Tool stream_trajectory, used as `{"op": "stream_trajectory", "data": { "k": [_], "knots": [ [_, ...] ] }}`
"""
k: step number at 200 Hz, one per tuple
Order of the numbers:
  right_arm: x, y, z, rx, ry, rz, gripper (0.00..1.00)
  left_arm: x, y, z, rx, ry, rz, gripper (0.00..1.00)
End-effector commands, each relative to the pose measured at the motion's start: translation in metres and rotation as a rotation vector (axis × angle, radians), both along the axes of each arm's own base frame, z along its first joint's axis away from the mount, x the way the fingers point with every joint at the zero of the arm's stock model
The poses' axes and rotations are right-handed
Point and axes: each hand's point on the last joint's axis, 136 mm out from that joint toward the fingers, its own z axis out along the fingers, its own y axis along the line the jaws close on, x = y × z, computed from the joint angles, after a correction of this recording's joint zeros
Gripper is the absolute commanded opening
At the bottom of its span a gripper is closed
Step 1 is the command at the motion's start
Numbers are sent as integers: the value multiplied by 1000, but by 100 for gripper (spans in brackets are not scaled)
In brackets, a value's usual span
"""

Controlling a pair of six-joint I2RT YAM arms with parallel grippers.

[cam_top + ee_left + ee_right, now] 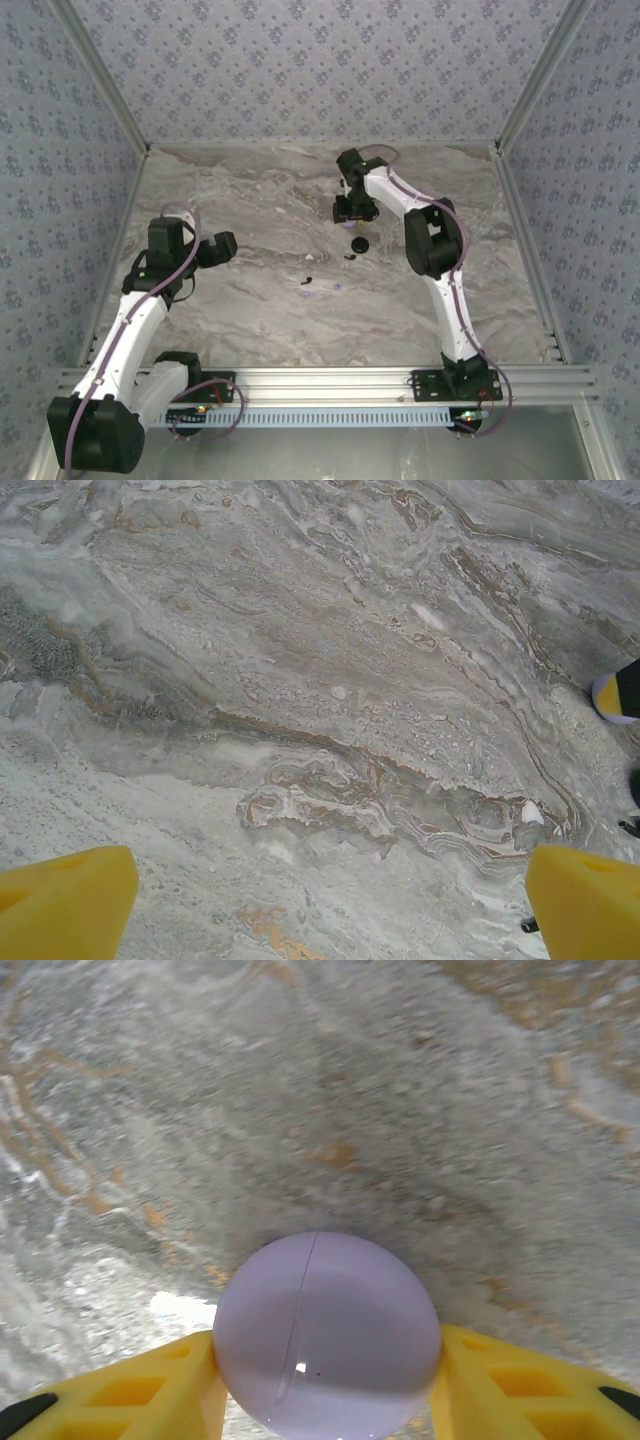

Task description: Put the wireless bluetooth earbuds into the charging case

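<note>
My left gripper (330, 905): jaws spread as wide as they go, nothing between them, bare table (300, 680) underneath. It hangs left of the work.

Mid-table: one black earbud (309, 280) with a pale speck (305, 291) just beside it. Another pale speck (340, 290) lies to its right. All are loose on the marble, and so is the black round case (358, 245). A small dark bit (348, 256) sits just beside that case, probably the second black bud.

My right gripper (327, 1385): jaws partly closed, both fingers (150, 1390) pressed against the sides of the lavender case (325, 1310). I read that as a grip.

To do this well:
- Squeeze lightly and on centre so the round shell doesn't squirt out.
- Get the lid open before going for the buds.

Unknowns:
- The case's underside is cut off, so I can't tell whether it's off the table.
- The lid looks closed; which side the hinge is on is unclear.
- The pale specks are too small to confirm as buds.
</note>
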Motion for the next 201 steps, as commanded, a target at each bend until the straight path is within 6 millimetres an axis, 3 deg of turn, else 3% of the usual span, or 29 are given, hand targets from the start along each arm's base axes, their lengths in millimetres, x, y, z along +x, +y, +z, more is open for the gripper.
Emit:
{"op": "stream_trajectory", "data": {
  "k": [1, 64, 95, 135, 169, 201],
  "knots": [
    [-10, 16, 3, 9, 28, -12, 53, 4, -5, 15, 0, -25, -29, 99],
    [-26, 44, 1, 36, 43, 0, 55, 4, -11, 15, -17, -32, -58, 99],
    [-24, 49, 16, 73, 17, 9, 62, 9, -23, 23, -95, -52, -78, 99],
    [-18, 52, 51, 153, -60, 28, 66, 26, -60, 24, -211, 0, -138, 99],
    [-12, 47, 70, 210, -88, 51, 68, 41, -102, 9, -200, 83, -218, 88],
    [1, 37, 69, 238, -90, 53, 65, 59, -145, -9, -217, 147, -271, 72]
  ]
}}
